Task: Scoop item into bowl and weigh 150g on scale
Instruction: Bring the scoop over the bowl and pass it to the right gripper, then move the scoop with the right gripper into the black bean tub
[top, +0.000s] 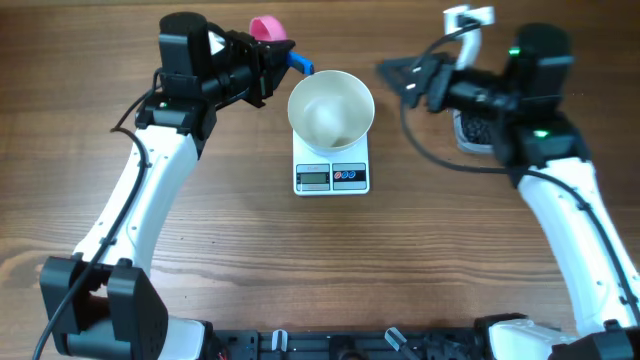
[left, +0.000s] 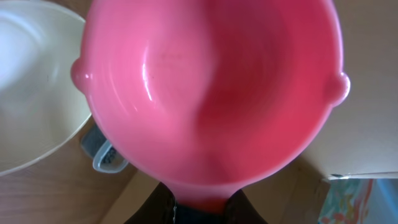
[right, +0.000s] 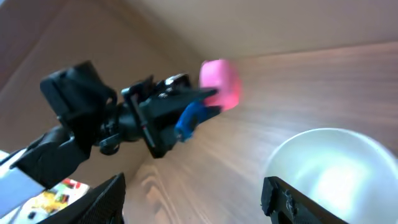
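Note:
The white bowl (top: 331, 108) stands on the white scale (top: 332, 177) at the table's middle; its inside looks bare white. My left gripper (top: 268, 68) sits just left of the bowl, shut on a pink scoop (top: 265, 26) with a blue handle (top: 300, 64). The scoop (left: 211, 87) fills the left wrist view and is empty, with the bowl's rim (left: 37, 93) beside it. My right gripper (top: 397, 75) hovers right of the bowl, open and empty. Its fingers (right: 99, 199) frame the bowl (right: 329, 165) and the scoop (right: 221, 84). Black pellets (top: 470, 128) show under the right arm.
A clear tub (top: 462, 140) holding the pellets is mostly hidden by the right arm at the right. A white clip-like piece (top: 468, 17) is mounted on my right arm. Bare wooden table (top: 320, 270) stretches in front of the scale.

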